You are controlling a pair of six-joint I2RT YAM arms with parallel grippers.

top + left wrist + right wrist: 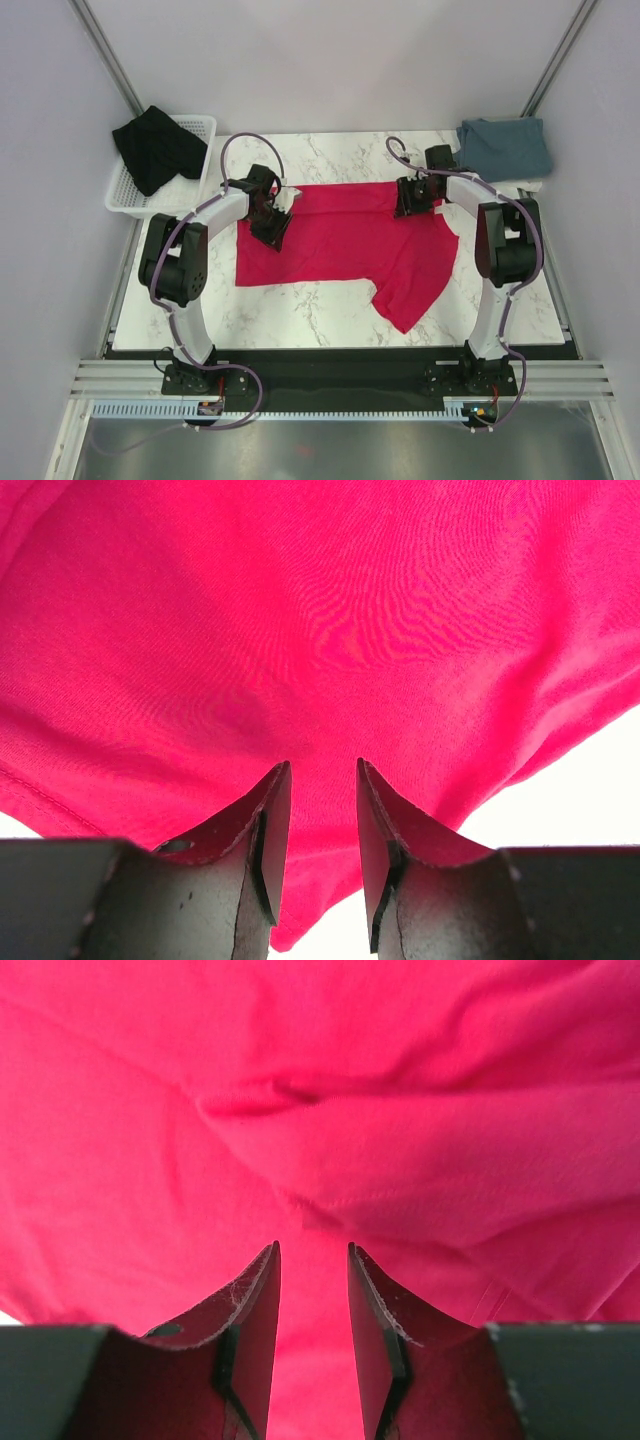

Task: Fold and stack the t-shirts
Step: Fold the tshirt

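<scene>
The red t-shirt (350, 250) lies spread on the marble table, with one sleeve hanging toward the near right. My left gripper (272, 228) sits on its left part and my right gripper (410, 200) on its far edge. In the left wrist view the left gripper (320, 765) has its jaws narrowly apart, and a corner of the red t-shirt (350, 630) fills the gap. In the right wrist view the right gripper (312, 1248) stands the same way on the creased red t-shirt (350, 1110). The blue-grey t-shirt (503, 147) lies folded at the far right. The black t-shirt (155, 148) is at the far left.
A white wire basket (130, 200) at the far left corner holds the black shirt, which drapes over its rim. Bare marble table (300, 315) shows in front of the red shirt. Frame posts rise at both far corners.
</scene>
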